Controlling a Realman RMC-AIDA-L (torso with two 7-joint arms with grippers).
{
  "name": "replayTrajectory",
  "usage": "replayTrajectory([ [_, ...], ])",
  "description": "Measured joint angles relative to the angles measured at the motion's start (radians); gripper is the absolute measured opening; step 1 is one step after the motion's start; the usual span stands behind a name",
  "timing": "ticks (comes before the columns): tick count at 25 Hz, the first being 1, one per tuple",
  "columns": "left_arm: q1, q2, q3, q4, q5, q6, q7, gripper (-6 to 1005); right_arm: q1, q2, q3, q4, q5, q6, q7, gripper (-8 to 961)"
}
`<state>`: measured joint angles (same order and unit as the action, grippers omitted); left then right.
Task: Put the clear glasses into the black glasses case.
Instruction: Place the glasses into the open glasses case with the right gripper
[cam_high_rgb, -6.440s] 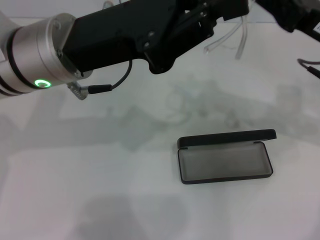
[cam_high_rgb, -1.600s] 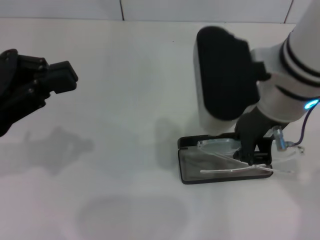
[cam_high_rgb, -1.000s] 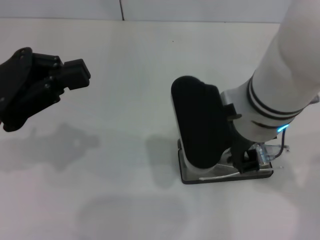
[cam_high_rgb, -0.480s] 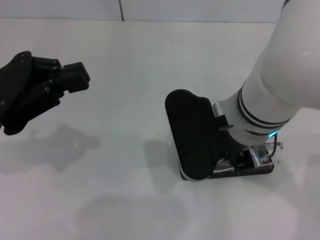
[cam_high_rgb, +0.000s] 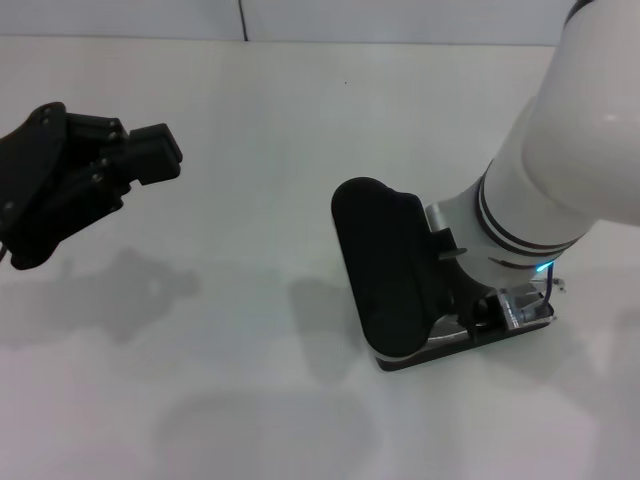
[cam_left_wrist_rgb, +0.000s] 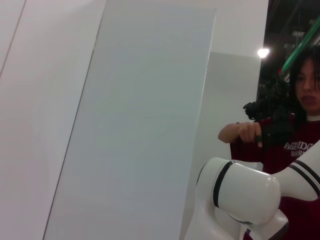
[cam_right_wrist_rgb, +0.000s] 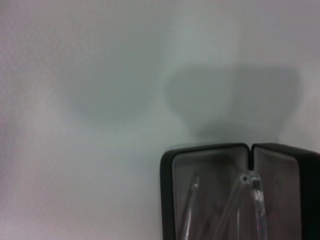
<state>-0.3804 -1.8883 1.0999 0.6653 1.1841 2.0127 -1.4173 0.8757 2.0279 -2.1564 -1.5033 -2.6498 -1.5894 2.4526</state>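
Note:
The black glasses case (cam_high_rgb: 470, 347) lies open on the white table, mostly covered in the head view by my right arm's black wrist housing. My right gripper (cam_high_rgb: 478, 312) is down low over the case. The right wrist view shows the case (cam_right_wrist_rgb: 167, 192) with its grey lining, and the clear glasses (cam_right_wrist_rgb: 254, 199) lying inside it, thin temple arms running along the tray. A small clear bit of the glasses (cam_high_rgb: 527, 311) peeks out by the case's right end. My left gripper (cam_high_rgb: 150, 158) hovers far to the left, away from the case.
The white table (cam_high_rgb: 260, 120) spreads all around the case. A wall panel and a person in a dark red shirt (cam_left_wrist_rgb: 295, 150) appear in the left wrist view, well off the work area.
My right arm has come down over the case, lowering the glasses into it and covering them in the head view. The case has turned slightly. The left gripper has moved aside and down a little.

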Motion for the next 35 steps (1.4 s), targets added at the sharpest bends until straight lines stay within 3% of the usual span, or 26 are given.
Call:
replayTrajectory([
  [35,-0.006,-0.008,-0.051,-0.01,0.045,-0.002,0.0,55,-0.001,0.0,-0.03,-0.018,-0.08,0.004,-0.009,148],
])
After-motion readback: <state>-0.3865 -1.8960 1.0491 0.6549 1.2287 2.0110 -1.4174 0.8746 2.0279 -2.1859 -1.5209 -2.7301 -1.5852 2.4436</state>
